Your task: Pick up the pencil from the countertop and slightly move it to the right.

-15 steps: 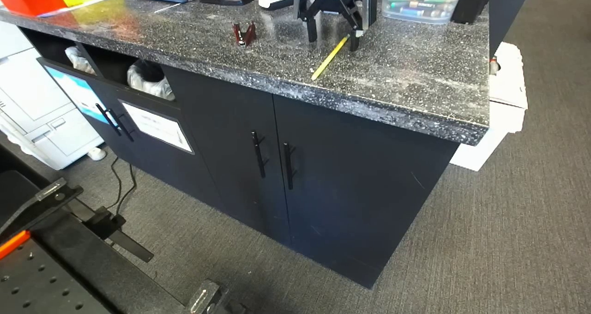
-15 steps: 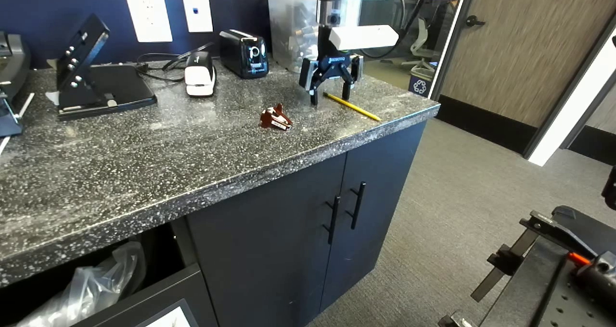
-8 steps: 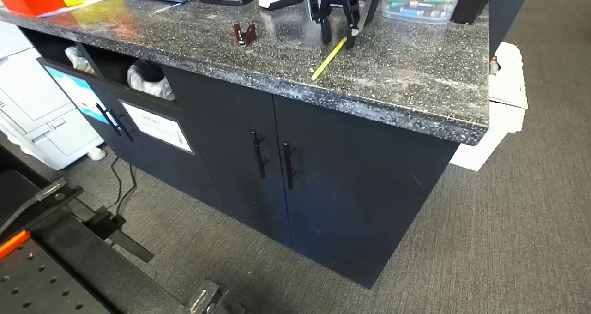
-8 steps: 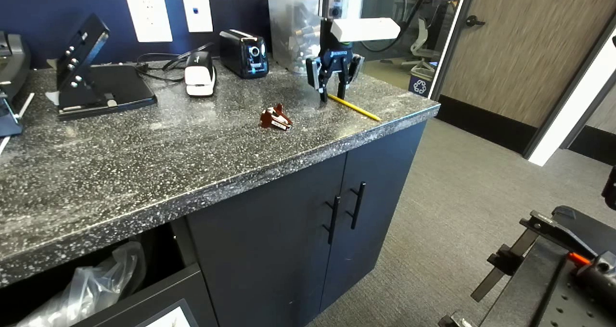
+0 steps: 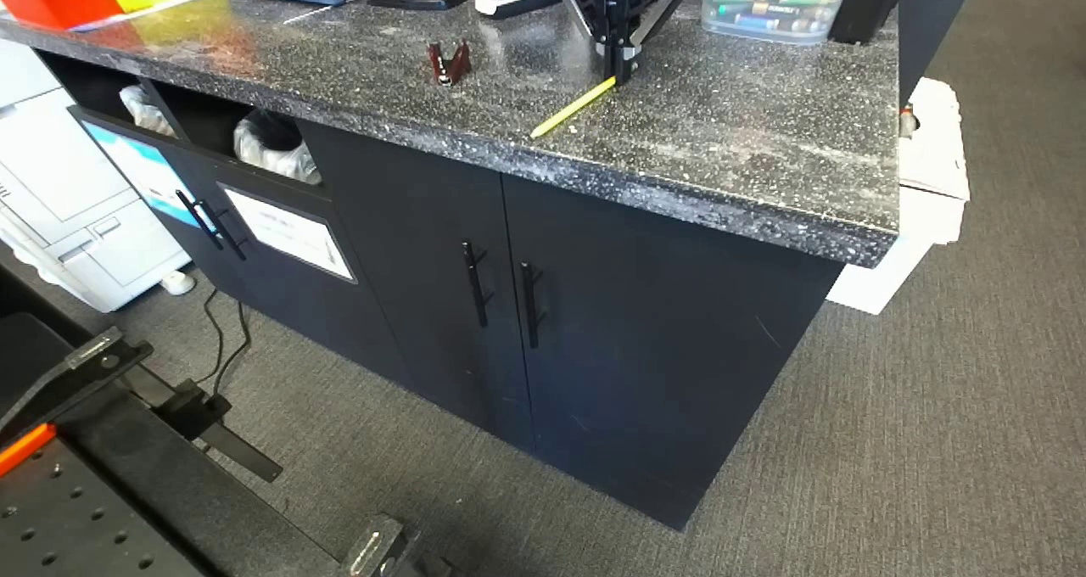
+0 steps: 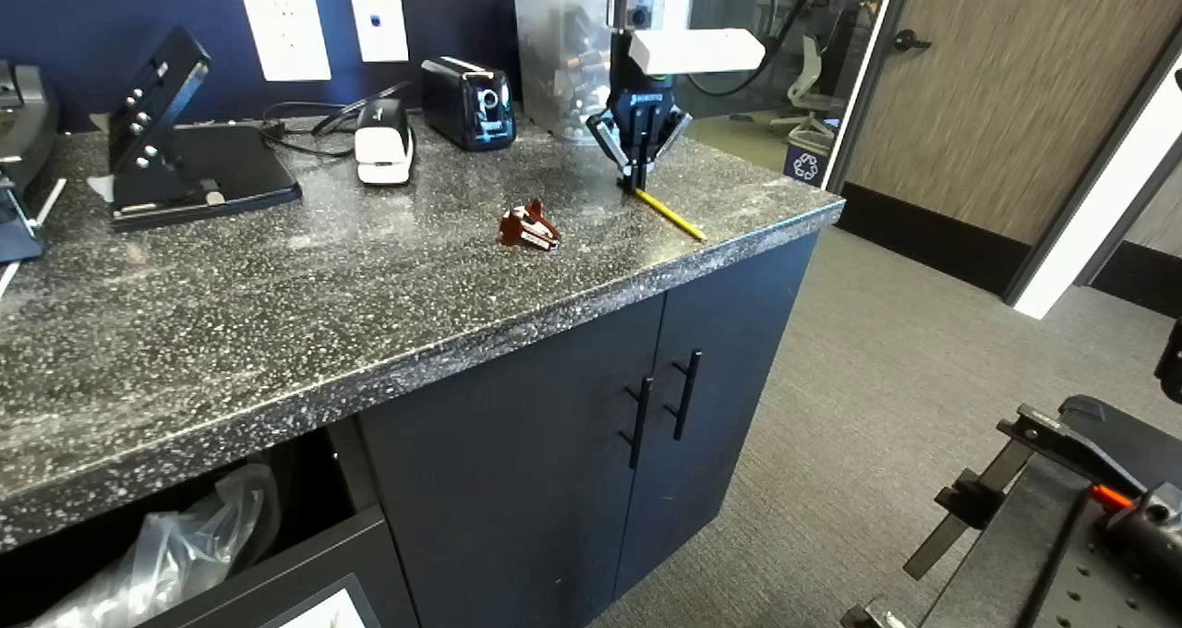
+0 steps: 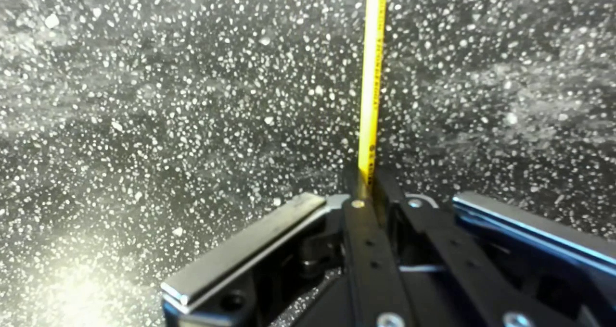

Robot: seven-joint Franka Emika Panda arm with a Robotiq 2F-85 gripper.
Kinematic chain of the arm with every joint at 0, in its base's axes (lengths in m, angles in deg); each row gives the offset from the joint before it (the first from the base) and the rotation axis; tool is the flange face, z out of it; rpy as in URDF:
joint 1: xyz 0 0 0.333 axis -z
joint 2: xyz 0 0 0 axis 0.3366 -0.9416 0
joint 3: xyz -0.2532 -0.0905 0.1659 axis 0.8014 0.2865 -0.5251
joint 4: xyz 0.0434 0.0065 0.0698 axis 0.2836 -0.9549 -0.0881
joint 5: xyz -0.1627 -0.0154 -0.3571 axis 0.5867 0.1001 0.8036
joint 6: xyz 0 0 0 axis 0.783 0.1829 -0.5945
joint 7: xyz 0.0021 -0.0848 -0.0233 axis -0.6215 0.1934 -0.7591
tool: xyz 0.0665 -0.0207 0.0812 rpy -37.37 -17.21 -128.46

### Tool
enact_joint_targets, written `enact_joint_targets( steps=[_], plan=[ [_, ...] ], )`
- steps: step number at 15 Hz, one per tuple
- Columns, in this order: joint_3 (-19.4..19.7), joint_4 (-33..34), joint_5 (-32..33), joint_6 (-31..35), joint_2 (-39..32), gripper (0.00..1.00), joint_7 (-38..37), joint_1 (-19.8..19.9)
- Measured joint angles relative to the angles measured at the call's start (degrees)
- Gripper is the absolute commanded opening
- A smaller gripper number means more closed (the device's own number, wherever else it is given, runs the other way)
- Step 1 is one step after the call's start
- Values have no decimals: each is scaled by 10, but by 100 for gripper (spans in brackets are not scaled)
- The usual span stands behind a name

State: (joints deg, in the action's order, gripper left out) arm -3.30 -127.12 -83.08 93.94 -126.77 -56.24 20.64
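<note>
The surface (image 6: pixel 369 268) is dark grey with lots of white specks, and it sits on dark cupboards (image 6: pixel 517 443) with black handles (image 6: pixel 640 422). A dark blue wall (image 6: pixel 166 0) stands behind it, and grey carpet (image 6: pixel 822 379) lies below. There is a wooden door (image 6: pixel 1034 102) farther off. Near the wall are a white and black stapler (image 6: pixel 383 143), a shiny black box (image 6: pixel 468 102) and a see-through tub (image 6: pixel 545 18). A small dark red thing (image 6: pixel 529 227) lies nearer the front than the stapler.

The yellow pencil (image 7: pixel 371 77) has one end between the jaws, and they are pinched tight on it. The rest of it sticks out from them toward the front edge of the surface. It is very low, but I cannot tell if it all lies flat or is lifted a bit.

In the pictures from half a second ago, the jaws stand apart; now they are squeezed together. The pencil points a new way too: in both exterior views its free end is now closer to the dark red thing, which sits in the same spot
</note>
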Motion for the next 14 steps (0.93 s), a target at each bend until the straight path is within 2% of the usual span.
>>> enact_joint_targets(
  steps=[4, 7, 11, 14],
  plan=[
    [0, 12, 0, -9, 2, 2, -2, 3],
    [2, 34, 0, -46, 17, 2, -1, 13],
    [10, 58, 2, -113, 32, 2, 14, 50],
    [24, 58, 10, -135, 21, 2, 37, 85]
  ],
)
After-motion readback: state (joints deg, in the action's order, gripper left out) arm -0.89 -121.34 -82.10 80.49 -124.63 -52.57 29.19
